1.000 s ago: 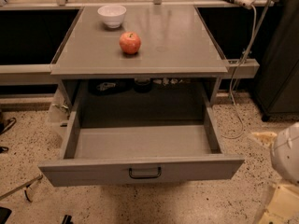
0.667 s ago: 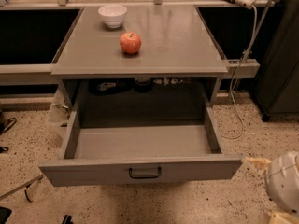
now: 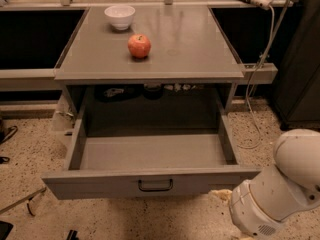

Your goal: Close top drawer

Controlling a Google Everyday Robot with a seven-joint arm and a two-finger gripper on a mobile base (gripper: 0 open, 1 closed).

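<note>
Top drawer (image 3: 100, 185) hangs wide open, pulled out toward us from under the grey cabinet top (image 3: 195, 44), its dark loop handle (image 3: 155, 185) on the near front panel. Up top, a red apple (image 3: 139, 46) sits mid-left, with a white bowl (image 3: 120, 17) farther back. At near right is the white arm (image 3: 280, 194). The gripper (image 3: 221, 195) is low by the drawer's right front corner, and it is wide open and empty.
</note>
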